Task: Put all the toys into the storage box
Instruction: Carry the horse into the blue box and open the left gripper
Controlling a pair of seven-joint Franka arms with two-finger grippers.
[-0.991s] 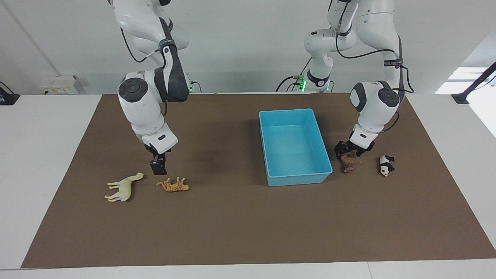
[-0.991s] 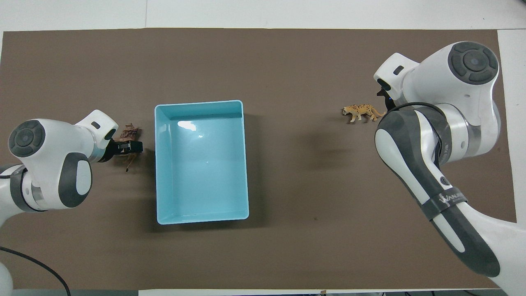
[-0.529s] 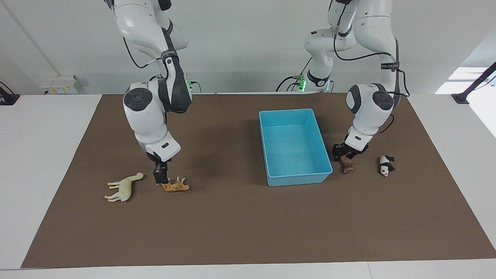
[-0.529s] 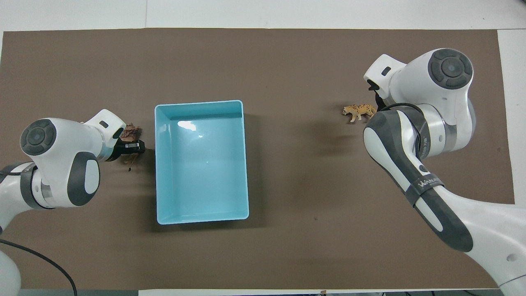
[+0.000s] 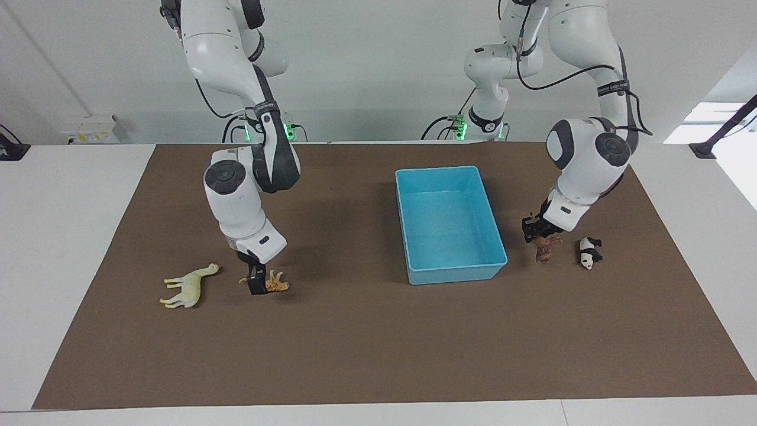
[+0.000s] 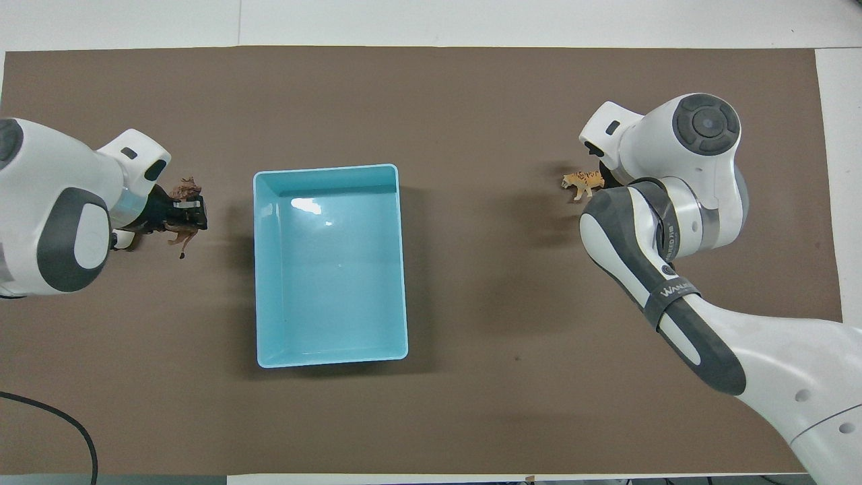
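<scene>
The light blue storage box stands empty mid-table; it also shows in the overhead view. My left gripper is shut on the dark brown figurine, which hangs just above the mat between the box and the panda. The overhead view shows this gripper and the brown figurine too. My right gripper is down at the orange tiger, which lies on the mat; the tiger's head shows in the overhead view. The cream long-necked figurine lies beside the tiger.
A brown mat covers the table. In the overhead view the left arm hides the panda and the right arm hides the cream figurine.
The right gripper has come down from above the mat to the tiger. The left gripper has closed on the brown figurine and carried it up and away from the box, toward the panda.
</scene>
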